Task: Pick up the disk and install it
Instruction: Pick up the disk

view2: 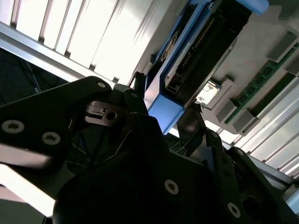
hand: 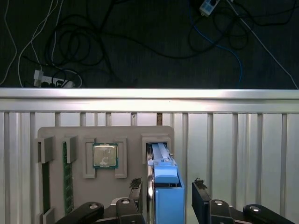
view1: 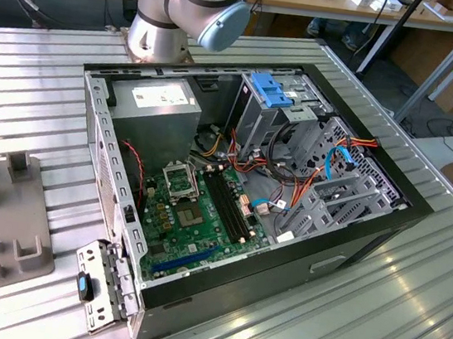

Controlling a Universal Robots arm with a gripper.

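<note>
The disk [hand: 166, 193] stands on edge in its slot of the grey holder tray [hand: 128, 133] on the surface — not yet lifted, installation not begun. The gripper [hand: 167, 184] straddles it, fingers [hand: 202, 191] apart, with a gap beside the blue rail. A processor [hand: 105, 155] and memory modules [hand: 68, 179] sit near. In the exterior view, cables [view1: 338, 157] crowd the drive bays of the computer case [view1: 245, 285] — a likely obstruction.

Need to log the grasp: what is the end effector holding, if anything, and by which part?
Nothing is held. The end effector straddles the disk, standing on edge in the tray, with gaps on both sides.
</note>
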